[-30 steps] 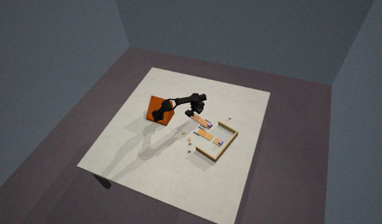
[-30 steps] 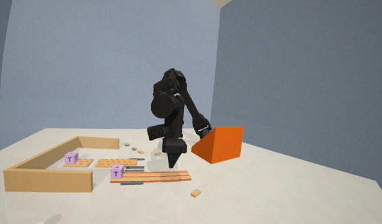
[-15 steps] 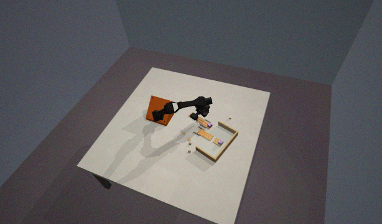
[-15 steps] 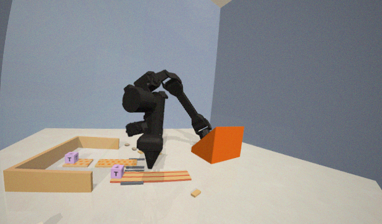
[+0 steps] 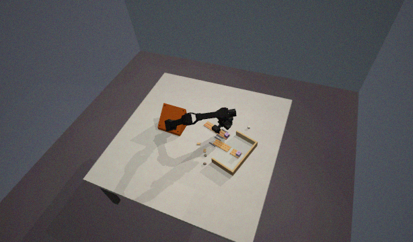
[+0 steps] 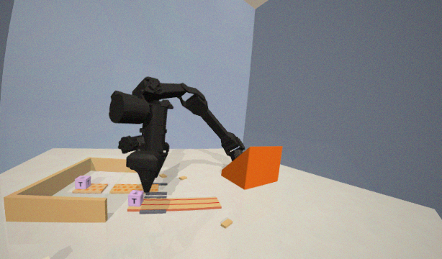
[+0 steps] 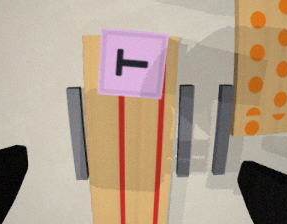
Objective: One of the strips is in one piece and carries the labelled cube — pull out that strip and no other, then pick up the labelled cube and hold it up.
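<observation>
A tan strip with two red lines (image 7: 137,183) (image 6: 181,203) (image 5: 210,126) lies in one piece outside the fence. A pink cube marked T (image 7: 133,63) (image 6: 135,198) (image 5: 227,134) sits on its far end. My gripper (image 7: 136,166) (image 6: 147,188) (image 5: 218,130) is open and empty. It points down over the striped strip just short of this cube, a finger on each side of the strip. An orange-dotted strip lies in two pieces (image 6: 132,188) (image 6: 90,188) (image 7: 263,43) beside it. Its far piece carries a second pink T cube (image 6: 83,182) (image 5: 239,154).
Short grey bars (image 7: 77,132) (image 7: 186,129) (image 6: 152,211) lie beside the strips. A low wooden fence (image 6: 55,208) (image 5: 241,161) surrounds the far end. The orange arm base (image 6: 255,172) (image 5: 173,118) stands behind. Small tan bits (image 6: 226,223) (image 5: 204,150) lie scattered.
</observation>
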You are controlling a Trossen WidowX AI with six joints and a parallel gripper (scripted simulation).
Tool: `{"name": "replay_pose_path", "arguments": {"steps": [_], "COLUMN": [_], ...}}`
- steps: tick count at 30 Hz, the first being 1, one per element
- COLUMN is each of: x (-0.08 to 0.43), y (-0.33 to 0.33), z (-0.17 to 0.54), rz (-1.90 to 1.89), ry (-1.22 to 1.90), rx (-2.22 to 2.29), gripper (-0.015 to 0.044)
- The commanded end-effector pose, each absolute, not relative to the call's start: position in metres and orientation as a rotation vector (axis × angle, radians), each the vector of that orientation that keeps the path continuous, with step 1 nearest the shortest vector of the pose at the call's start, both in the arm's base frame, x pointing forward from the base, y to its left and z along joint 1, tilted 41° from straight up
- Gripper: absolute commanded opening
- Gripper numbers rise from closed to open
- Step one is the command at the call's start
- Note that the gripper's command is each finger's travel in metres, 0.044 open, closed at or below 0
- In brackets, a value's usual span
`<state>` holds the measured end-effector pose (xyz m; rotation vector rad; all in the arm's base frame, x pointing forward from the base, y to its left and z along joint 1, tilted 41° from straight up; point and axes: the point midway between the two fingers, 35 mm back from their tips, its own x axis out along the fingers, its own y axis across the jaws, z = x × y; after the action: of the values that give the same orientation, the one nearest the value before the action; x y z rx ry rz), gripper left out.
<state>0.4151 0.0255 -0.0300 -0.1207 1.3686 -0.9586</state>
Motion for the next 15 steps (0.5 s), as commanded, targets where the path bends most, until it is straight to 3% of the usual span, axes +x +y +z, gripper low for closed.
{"name": "replay_pose_path", "arguments": {"steps": [1, 8, 15], "x": [0.428, 0.449, 0.449], "y": [0.022, 0.016, 0.010], "z": [-0.026, -0.019, -0.025], "rz": [-0.956, -0.957, -0.957], "ry": [1.363, 1.362, 1.362], "rx": [-0.128, -0.127, -0.127], "gripper": [0.0440, 0.0440, 0.0256]}}
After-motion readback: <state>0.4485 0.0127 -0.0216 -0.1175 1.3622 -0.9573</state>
